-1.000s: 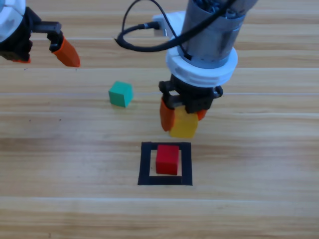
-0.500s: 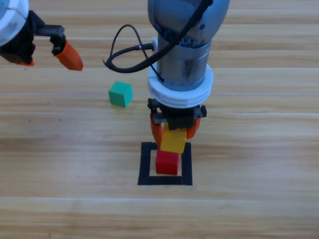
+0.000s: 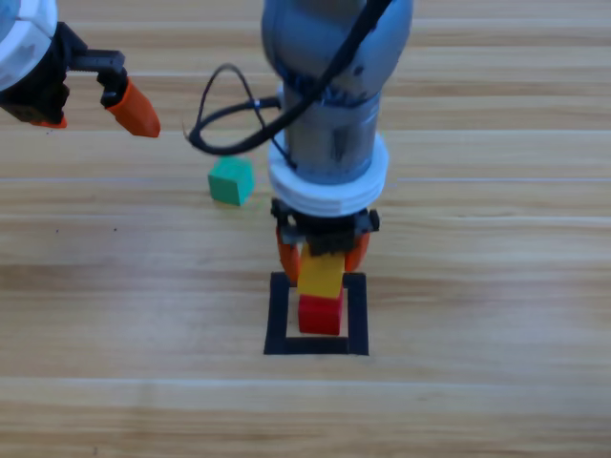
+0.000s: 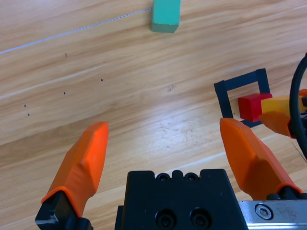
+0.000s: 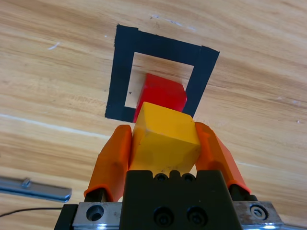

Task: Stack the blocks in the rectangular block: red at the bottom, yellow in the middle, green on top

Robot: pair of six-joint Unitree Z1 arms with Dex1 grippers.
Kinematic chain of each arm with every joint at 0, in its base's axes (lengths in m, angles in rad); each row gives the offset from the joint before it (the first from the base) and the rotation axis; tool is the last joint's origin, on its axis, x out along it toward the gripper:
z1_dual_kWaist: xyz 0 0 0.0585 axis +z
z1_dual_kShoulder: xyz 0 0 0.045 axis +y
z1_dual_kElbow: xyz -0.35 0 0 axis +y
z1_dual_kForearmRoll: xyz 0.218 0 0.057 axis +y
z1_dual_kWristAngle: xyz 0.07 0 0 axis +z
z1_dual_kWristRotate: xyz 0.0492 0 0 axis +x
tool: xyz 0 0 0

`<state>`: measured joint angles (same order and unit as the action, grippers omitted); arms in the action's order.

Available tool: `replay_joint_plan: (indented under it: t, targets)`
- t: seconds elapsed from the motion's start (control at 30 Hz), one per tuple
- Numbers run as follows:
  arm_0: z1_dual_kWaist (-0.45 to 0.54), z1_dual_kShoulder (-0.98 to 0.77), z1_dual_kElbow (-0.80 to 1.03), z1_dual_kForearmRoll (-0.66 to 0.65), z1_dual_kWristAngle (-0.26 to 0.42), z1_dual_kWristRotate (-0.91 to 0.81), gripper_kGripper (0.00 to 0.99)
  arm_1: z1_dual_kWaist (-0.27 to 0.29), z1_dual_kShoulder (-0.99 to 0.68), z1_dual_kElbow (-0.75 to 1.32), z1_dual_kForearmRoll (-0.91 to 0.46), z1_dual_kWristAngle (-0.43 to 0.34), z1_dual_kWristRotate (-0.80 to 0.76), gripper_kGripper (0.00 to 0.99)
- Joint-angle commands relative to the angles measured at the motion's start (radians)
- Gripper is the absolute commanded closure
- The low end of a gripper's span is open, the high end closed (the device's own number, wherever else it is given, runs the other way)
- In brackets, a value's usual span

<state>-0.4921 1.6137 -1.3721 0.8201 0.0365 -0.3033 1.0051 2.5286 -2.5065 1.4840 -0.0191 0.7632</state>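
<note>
Clamped on yellow (image 5: 165,139) between right gripper (image 3: 323,256) jaws, hanging just above red (image 3: 320,315) inside rectangular block (image 3: 278,315), for stacking; parked far-left, left gripper (image 4: 165,148) spread, empty.

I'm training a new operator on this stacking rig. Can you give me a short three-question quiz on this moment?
1. True or false: the red cube lies inside the black frame.
2. Which gripper holds the yellow cube? A) left B) right C) neither
3. Fill in: the cube lying on the table outside the frame is ____.

Key
1. True.
2. B: the right gripper is shut on it, over the red cube; the left gripper waits open near the high view's upper left edge.
3. Green.
</note>
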Motion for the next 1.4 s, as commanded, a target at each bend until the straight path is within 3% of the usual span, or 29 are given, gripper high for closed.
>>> replay_joint_plan:
  t: [0.03, 1.2, 1.3, 1.4]
  targets:
    - [0.018, 0.032, 0.027, -0.016, -0.012, 0.007, 0.000, 0.030, 0.078, 0.002, 0.010, -0.019, -0.012, 0.811]
    - [0.018, 0.043, 0.018, -0.016, -0.015, 0.007, 0.000, 0.030, 0.131, -0.021, 0.012, -0.028, -0.035, 0.803]
    - [0.018, 0.043, 0.018, -0.016, -0.015, 0.007, 0.000, 0.030, 0.133, -0.026, 0.012, -0.028, -0.042, 0.695]
    - [0.018, 0.046, 0.016, -0.018, -0.015, 0.007, 0.000, 0.030, 0.133, -0.028, 0.012, -0.028, -0.045, 0.680]
